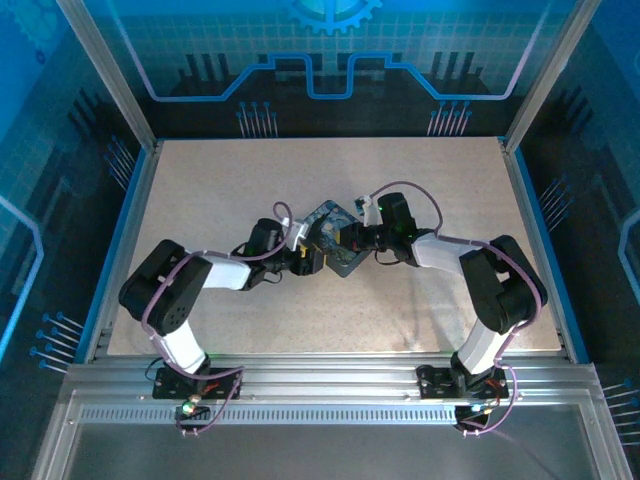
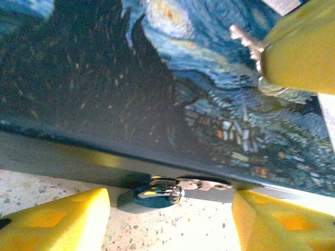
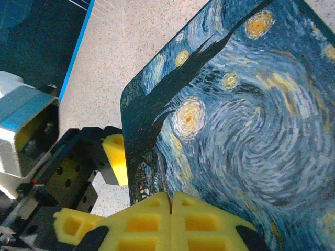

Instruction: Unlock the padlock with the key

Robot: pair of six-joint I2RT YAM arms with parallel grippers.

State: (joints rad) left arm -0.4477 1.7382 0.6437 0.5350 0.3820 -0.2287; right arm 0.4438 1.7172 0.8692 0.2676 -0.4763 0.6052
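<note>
From above, the two arms meet over the tin [image 1: 335, 238] near the middle of the table [image 1: 200, 180]. The left gripper [image 1: 305, 258] is at the tin's near-left side and the right gripper [image 1: 352, 240] at its right side.

In the left wrist view, the padlock [image 2: 152, 194] sits low against the tin's front wall, close to the table. It lies between the left gripper's yellow fingers [image 2: 57, 219], which stand apart, clear of it and holding nothing. At the upper right, the right gripper's fingers [image 2: 301, 47] pinch the key [image 2: 250, 46], its toothed blade over the painted lid.

In the right wrist view, the right gripper's fingers [image 3: 141, 222] press together above the lid. A left-gripper finger [image 3: 115, 157] sits just beside the tin's edge.
</note>
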